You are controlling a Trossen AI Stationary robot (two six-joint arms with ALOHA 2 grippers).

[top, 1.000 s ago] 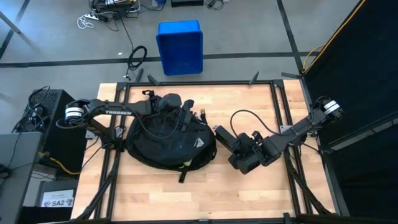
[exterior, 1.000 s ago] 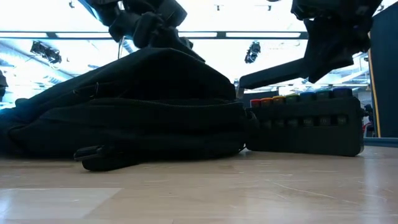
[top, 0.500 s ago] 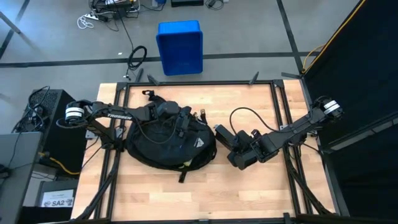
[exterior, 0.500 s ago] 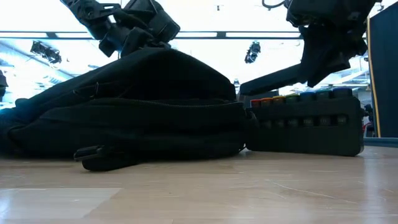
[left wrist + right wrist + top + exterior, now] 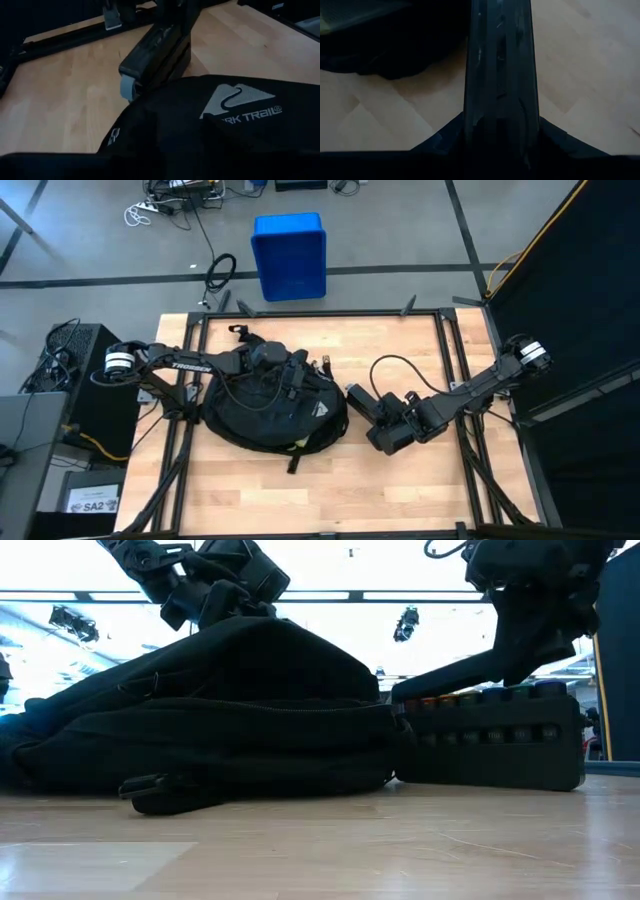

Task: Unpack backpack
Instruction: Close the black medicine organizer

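The black backpack lies flat on the wooden table, left of centre, its pale triangular logo facing up. My left gripper hovers at the backpack's far top; whether it touches the fabric, I cannot tell. My right gripper is shut on a dark flat slab just right of the backpack. Below the slab, a black case with a row of coloured pieces stands on the table. Whether the slab is joined to that case, I cannot tell. My right gripper pinches the dark slab near its right end between its two fingers. It comes slanting down from the table's right side, with the fingers lying along the slab. The slab slopes down toward the backpack, its free end low beside the backpack's edge.
A blue plastic bin stands on the floor beyond the table's far edge. Black frame rails run along the table's sides. A dark curtain hangs on the right and a computer tower stands on the left. Bare wood shows along the near side.
My left gripper has sunk toward the backpack's top and then kept still. The slab in my right gripper has sunk slightly, so its free end has dropped closer to the case below it.
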